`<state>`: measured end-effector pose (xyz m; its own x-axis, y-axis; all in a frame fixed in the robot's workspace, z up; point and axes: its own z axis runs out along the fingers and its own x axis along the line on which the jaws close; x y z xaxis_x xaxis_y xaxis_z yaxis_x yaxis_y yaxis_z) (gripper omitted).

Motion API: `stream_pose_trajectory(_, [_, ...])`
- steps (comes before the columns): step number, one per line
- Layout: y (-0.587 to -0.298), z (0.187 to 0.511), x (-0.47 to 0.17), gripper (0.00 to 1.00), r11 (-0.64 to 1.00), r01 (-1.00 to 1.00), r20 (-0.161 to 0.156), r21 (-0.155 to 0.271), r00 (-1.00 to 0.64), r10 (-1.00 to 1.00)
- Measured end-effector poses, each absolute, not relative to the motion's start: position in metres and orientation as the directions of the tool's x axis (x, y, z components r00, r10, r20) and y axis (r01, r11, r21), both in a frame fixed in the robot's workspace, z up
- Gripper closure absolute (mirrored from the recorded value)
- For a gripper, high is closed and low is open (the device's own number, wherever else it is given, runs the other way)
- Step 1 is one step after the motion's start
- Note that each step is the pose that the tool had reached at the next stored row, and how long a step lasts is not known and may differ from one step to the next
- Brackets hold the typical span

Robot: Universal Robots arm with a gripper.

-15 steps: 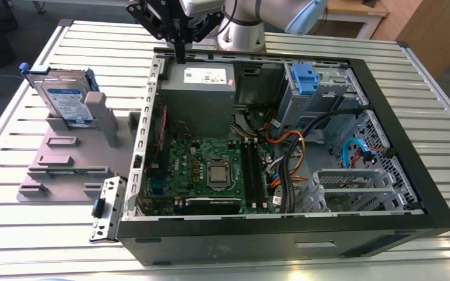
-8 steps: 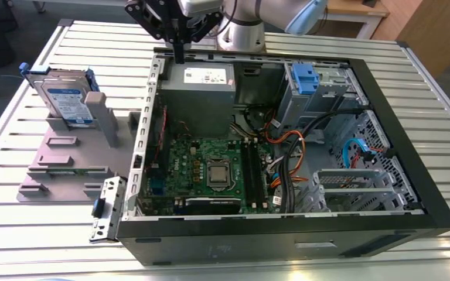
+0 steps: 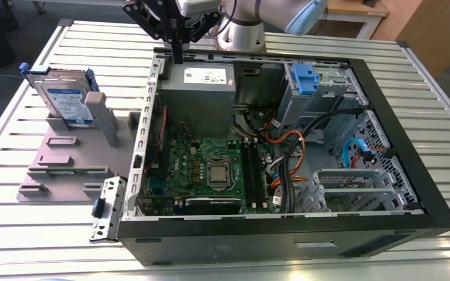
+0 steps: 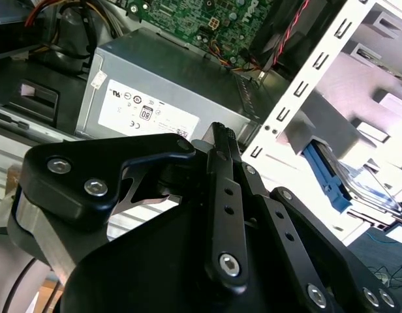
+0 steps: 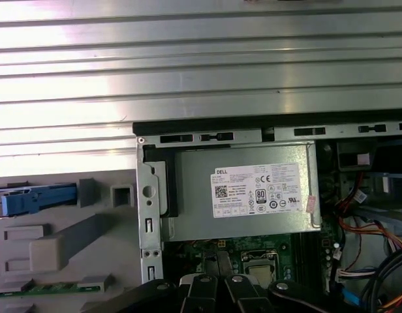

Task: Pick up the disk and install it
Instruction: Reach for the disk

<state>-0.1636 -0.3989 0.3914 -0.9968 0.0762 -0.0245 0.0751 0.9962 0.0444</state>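
— First, table (image 3: 92, 41) and case (image 3: 287, 240)?
— Slatted table; case lying open on it, grey box (image 3: 201, 79) inside.
— And disk (image 3: 62, 104)?
— Standing on edge in grey holder (image 3: 61, 158), blue rails around it. Outside case, to exterior view's left. Untouched.
— And claw (image 3: 178, 57)?
— Pressed together, empty. Hanging over case wall beside grey box, well apart from disk.

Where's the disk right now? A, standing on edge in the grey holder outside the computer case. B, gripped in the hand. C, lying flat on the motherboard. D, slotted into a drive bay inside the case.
A: in the exterior view the disk stands on edge in the grey holder, to the exterior view's left of the computer case, while the hand hangs over the case's far edge, apart from the disk.
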Motion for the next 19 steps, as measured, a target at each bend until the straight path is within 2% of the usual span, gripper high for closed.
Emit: stream_pose_trajectory(19, [-0.3989, 0.3910, -0.1689, 0.89, 0.996, 0.075, -0.024, 0.044, -0.997, 0.076])
